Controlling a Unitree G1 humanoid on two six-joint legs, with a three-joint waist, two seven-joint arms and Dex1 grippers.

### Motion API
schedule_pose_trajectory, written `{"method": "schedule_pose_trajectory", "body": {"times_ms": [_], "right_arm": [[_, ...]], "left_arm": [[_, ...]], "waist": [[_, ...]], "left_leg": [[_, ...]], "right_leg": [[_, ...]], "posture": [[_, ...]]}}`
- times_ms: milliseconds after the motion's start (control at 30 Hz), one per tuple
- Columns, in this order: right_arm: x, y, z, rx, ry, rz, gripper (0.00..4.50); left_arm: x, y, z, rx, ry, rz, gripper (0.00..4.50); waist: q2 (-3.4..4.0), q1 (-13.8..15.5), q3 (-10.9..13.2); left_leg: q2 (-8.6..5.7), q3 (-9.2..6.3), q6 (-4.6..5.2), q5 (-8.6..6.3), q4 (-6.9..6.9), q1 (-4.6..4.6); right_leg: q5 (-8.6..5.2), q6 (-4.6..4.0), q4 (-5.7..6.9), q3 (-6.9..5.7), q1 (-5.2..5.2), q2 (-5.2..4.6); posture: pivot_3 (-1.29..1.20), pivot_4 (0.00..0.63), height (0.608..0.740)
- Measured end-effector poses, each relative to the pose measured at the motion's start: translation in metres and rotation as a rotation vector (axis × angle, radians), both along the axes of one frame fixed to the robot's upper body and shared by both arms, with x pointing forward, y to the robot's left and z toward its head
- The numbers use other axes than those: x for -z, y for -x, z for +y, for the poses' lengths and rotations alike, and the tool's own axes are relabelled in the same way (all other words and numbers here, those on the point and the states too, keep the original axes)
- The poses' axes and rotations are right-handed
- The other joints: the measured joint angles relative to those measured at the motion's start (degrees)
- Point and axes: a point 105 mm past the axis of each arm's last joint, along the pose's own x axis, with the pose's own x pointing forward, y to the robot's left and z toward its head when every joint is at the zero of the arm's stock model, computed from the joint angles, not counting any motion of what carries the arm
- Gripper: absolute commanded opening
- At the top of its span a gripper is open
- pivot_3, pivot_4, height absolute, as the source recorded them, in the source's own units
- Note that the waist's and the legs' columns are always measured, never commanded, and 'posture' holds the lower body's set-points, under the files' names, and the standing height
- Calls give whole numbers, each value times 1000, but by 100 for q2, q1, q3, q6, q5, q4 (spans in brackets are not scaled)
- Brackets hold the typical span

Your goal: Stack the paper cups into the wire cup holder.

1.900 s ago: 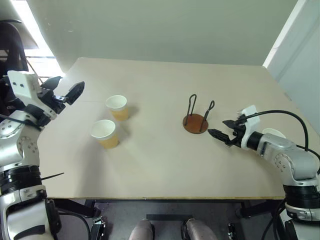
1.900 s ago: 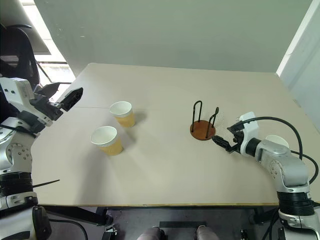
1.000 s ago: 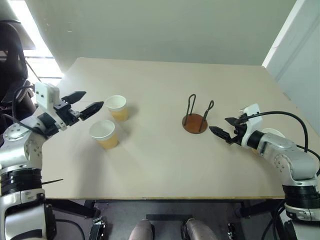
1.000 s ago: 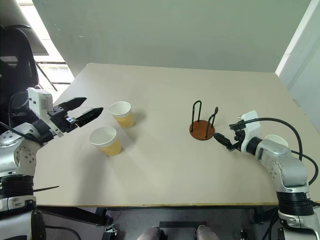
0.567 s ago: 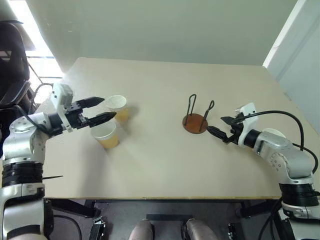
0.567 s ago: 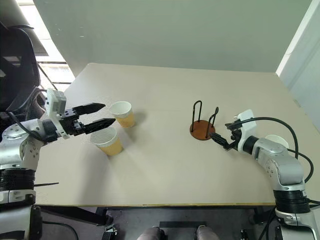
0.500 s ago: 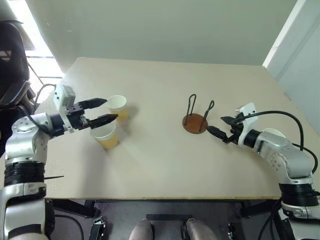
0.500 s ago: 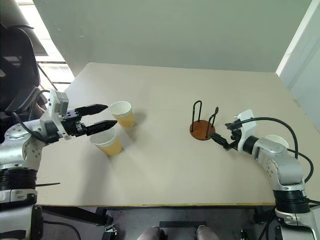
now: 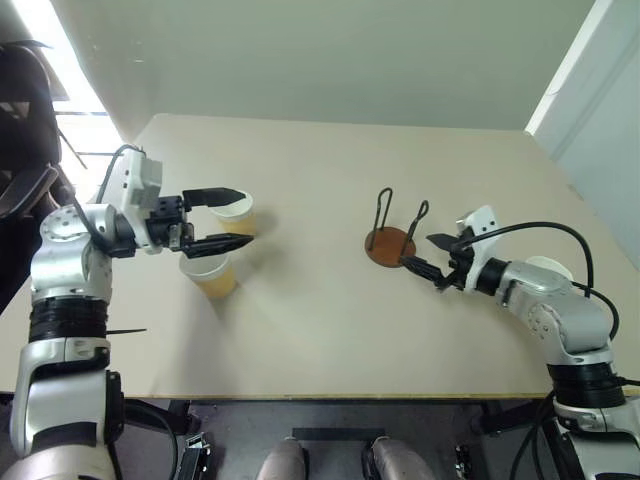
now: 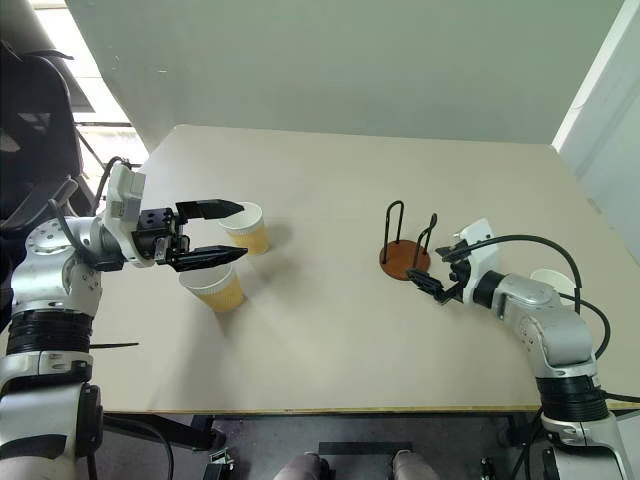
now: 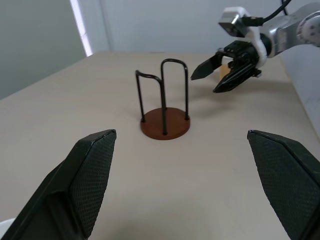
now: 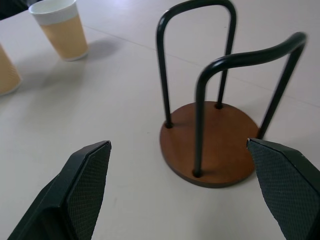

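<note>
Two paper cups stand upright on the left of the table, the far cup (image 9: 236, 214) and the near cup (image 9: 209, 271). A third paper cup (image 10: 553, 281) stands at the right, half hidden behind my right forearm. The wire cup holder (image 9: 391, 243), a brown disc with two black loops, is empty at mid-table. My left gripper (image 9: 248, 216) is open, pointing right and hovering over the two left cups with nothing between its fingers. My right gripper (image 9: 418, 250) is open just right of the holder's base, well above the table and pointing at it.
The tan table (image 9: 320, 340) has its front edge near me and open surface between the cups and the holder. A dark chair (image 9: 20, 100) stands off the table's left side. A white wall panel (image 9: 600, 110) rises at the right.
My left gripper swung right and turned to point right, from beside the cups to over them. My right gripper slid slightly left, closer to the holder. Cups and holder stayed put.
</note>
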Motion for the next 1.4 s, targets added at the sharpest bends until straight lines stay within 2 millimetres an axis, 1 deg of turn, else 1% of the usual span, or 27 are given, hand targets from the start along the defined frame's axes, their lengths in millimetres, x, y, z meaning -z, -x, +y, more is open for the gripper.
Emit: {"method": "schedule_pose_trajectory", "body": {"times_ms": [100,267,467,767,900,1267,1367,1400], "right_arm": [[2,0,9,-29,-11,10,4484],[-1,-5,19,-51,-14,-11,4484],[9,-12,28,-45,-10,-15,4484],[10,-16,24,-21,17,-39,4484],[15,-20,23,16,15,-37,4484],[17,-28,26,55,-5,-41,4484],[19,-29,26,62,-7,-35,3931],[19,-29,27,61,-10,-34,3598]], "left_arm": [[-1,0,-1,8,3,4,4500],[-4,0,-1,14,4,0,4500],[-4,0,-1,14,4,1,4500],[-4,0,-1,13,9,6,4500],[-4,-1,-1,11,10,6,4500],[-5,-2,-1,2,15,5,4500],[-5,-2,-1,2,15,6,4500],[-5,-2,-1,2,15,6,4500]], "waist": [[0,-3,0],[0,-9,0],[0,-13,0],[0,-13,0],[0,-14,0],[0,-13,0],[0,-15,0],[0,-16,0]], "left_leg": [[1,1,0,0,0,-3],[1,0,1,0,5,-5],[3,0,1,0,10,-12],[4,0,1,0,27,-33],[4,0,2,-1,31,-34],[4,0,4,-2,44,-45],[5,0,4,-2,43,-45],[5,0,4,-2,43,-45]], "right_leg": [[0,0,0,0,-3,0],[1,1,0,-1,-3,0],[1,1,1,-2,-9,0],[2,1,2,-3,-23,0],[4,2,4,-3,-24,0],[8,4,5,-3,-29,0],[9,3,6,-3,-31,0],[9,3,6,-4,-31,0]], "posture": [[0,150,740],[0,150,740],[0,150,740],[0,150,740],[0,150,740],[0,150,740],[0,150,740],[0,150,740]]}}
